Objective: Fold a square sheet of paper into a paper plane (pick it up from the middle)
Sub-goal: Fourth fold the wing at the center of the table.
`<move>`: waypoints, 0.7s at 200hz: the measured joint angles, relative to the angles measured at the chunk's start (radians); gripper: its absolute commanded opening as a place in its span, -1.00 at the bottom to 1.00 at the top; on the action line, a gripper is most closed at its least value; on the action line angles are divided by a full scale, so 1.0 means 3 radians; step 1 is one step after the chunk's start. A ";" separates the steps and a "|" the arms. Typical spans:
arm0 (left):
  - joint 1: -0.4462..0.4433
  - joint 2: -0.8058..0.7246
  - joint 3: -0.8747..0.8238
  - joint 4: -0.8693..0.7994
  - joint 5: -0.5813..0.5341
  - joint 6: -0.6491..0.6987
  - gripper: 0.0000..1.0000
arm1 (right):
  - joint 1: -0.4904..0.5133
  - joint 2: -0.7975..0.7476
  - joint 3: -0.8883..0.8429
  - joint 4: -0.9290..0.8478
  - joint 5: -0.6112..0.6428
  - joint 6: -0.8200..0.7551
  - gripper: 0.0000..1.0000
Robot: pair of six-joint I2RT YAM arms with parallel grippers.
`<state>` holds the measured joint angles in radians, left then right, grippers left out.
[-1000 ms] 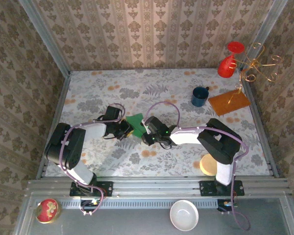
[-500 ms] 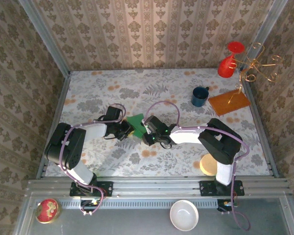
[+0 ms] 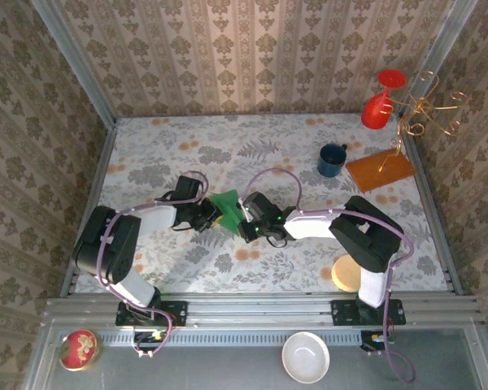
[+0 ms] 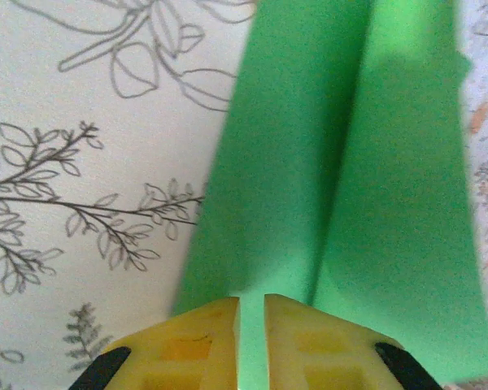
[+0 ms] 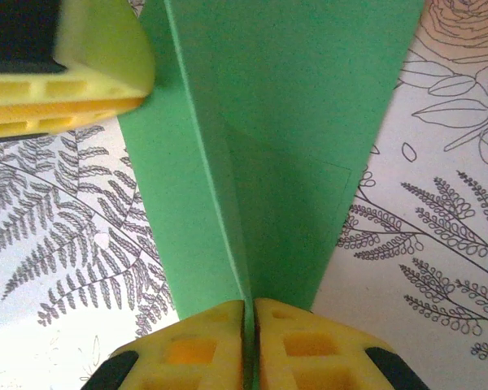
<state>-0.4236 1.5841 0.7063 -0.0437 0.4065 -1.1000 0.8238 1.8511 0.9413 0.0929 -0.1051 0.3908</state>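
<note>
- The green sheet of paper [image 3: 225, 201], creased down its middle, sits mid-table [image 3: 301, 166] between both hands.
- The left hand [image 4: 252, 313] is empty just over one end, fingers almost together.
- The right hand [image 5: 250, 315] clamps the raised fold, fingers closed.

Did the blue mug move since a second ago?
No. The blue mug sits in the same place as before, just left of the orange-brown board, which has not shifted either.
</note>
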 measured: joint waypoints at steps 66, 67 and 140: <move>-0.0051 -0.0309 -0.0231 0.0364 0.0025 0.0095 -0.21 | -0.0278 -0.0013 -0.0234 0.0402 -0.0617 0.0206 -0.72; -0.0051 -0.0309 -0.0233 0.0365 0.0027 0.0102 -0.21 | -0.0280 -0.0013 -0.0235 0.0403 -0.0622 0.0207 -0.72; -0.0267 -0.0168 -0.0134 0.0437 0.0085 0.0417 -0.01 | -0.0356 -0.0010 -0.0266 0.0431 -0.0829 0.0285 -0.71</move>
<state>-0.5037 1.5337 0.6662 0.0875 0.4320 -0.9749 0.7170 1.8481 0.8616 0.2222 -0.3538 0.4763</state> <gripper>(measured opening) 0.496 0.145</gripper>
